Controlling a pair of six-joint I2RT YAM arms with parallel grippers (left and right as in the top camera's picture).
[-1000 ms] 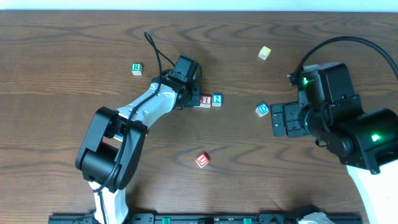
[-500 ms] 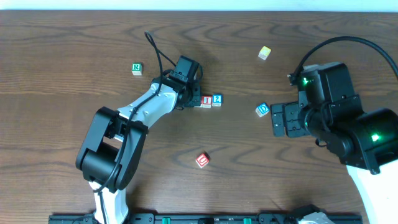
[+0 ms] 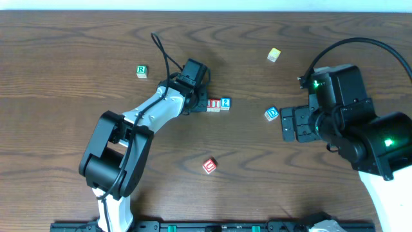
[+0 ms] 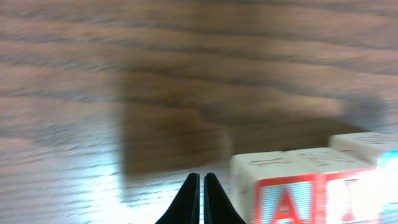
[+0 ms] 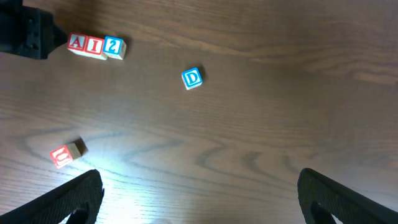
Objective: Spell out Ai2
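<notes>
The A-I-2 row (image 3: 215, 104) lies mid-table nearer the far edge, long axis parallel to it, and the left gripper (image 4: 200, 179), pinched closed and empty, sits just beside its A end; the wide-spread right gripper (image 5: 199, 182) hangs well apart.

Left arm (image 3: 151, 113): white link shells, black joint housings.
Cable (image 3: 159, 46): thin, black.
Right arm (image 3: 351, 122): bulky black housings, white lower link.
Indicator lights (image 3: 315, 84): green, two.
Left end effector (image 4: 200, 180): slim, black, tapered fingers.
</notes>
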